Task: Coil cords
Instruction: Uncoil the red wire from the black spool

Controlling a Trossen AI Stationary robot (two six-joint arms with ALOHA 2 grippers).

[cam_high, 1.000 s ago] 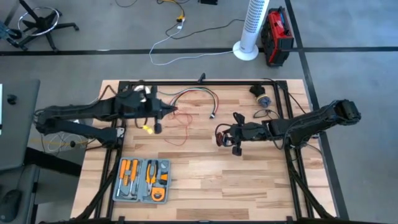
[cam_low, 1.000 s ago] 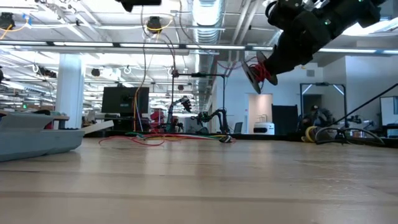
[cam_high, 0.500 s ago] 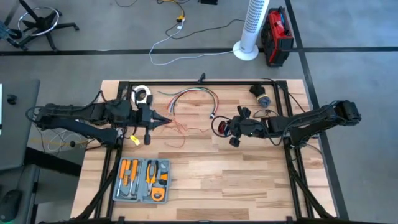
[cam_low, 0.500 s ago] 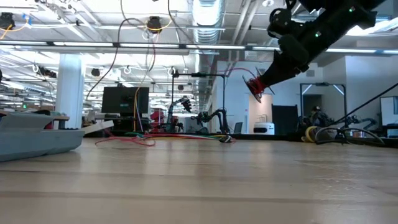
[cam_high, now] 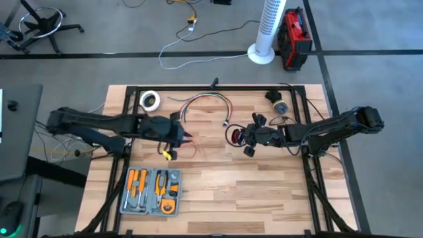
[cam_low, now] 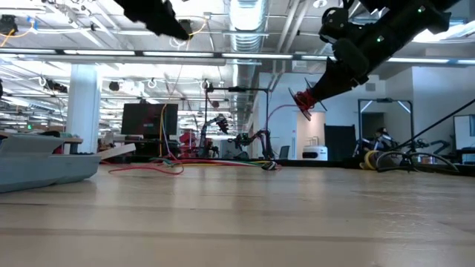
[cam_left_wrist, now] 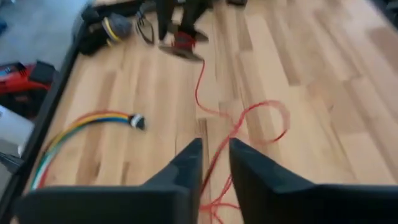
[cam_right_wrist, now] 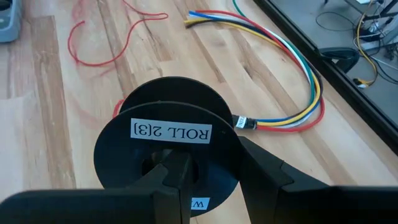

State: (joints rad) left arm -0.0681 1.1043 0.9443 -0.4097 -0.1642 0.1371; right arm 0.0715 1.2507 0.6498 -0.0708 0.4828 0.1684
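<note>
Right gripper point(cam_high: 239, 137) pinched on a black spool point(cam_right_wrist: 171, 149) wound with red wire point(cam_left_wrist: 239, 124), held up off the table point(cam_high: 264, 188), left gripper point(cam_high: 187, 137) over the middle, fingers point(cam_left_wrist: 186, 165) nearly together around the wire, loose loops lying on the wood between the 2 grippers

Bare table point(cam_high: 264, 182) lies open in front; loose red wire point(cam_high: 198, 139) and multicoloured cable point(cam_high: 205, 99) clutter the middle

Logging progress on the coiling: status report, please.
Right gripper shut on black spool, held above table. Left gripper astride red wire, nearly closed. Wire mostly loose on table. Nothing in the way.
</note>
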